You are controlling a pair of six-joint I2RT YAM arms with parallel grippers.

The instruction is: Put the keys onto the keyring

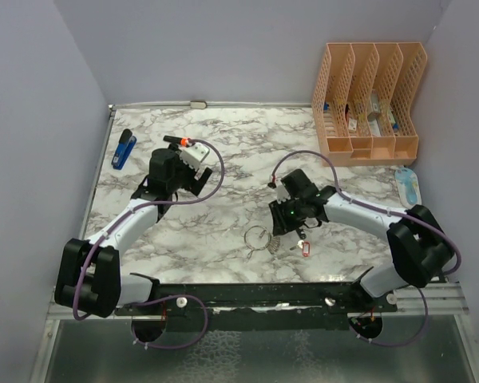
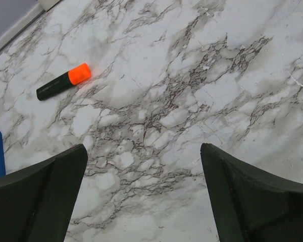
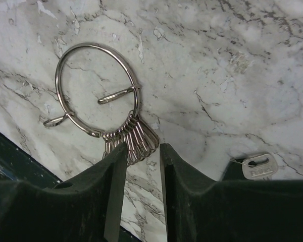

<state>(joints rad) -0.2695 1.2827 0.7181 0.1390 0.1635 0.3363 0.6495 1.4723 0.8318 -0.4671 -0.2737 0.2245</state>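
**A:** What is lying over on the left?

**B:** A blue object point(image 1: 124, 149) is sitting near the left edge of the marble table point(image 1: 247, 136). The left gripper point(image 2: 144, 148) is hovering with its jaws spread wide, holding nothing. An orange-capped marker point(image 2: 64, 81) is lying beyond it, slanting in the wrist view with the cap pointing up and right.

**A:** And the keyring?

**B:** The keyring point(image 3: 95, 45) is lying flat mid-table, close to the near edge. Its silver bunch point(image 3: 136, 138) is fanning off the ring's lower right, pointing at the right gripper point(image 3: 143, 147).

**A:** Is that gripper gripping it?

**B:** Its jaws are standing narrow with marble showing between them and the tips right at the bunch. I cannot tell whether they are touching it.

**A:** Further right?

**B:** A red-tagged key point(image 1: 306, 249) is lying nearby, its long axis running near to far. A silver key point(image 3: 257, 166) is peeking past the finger, its blade hidden.
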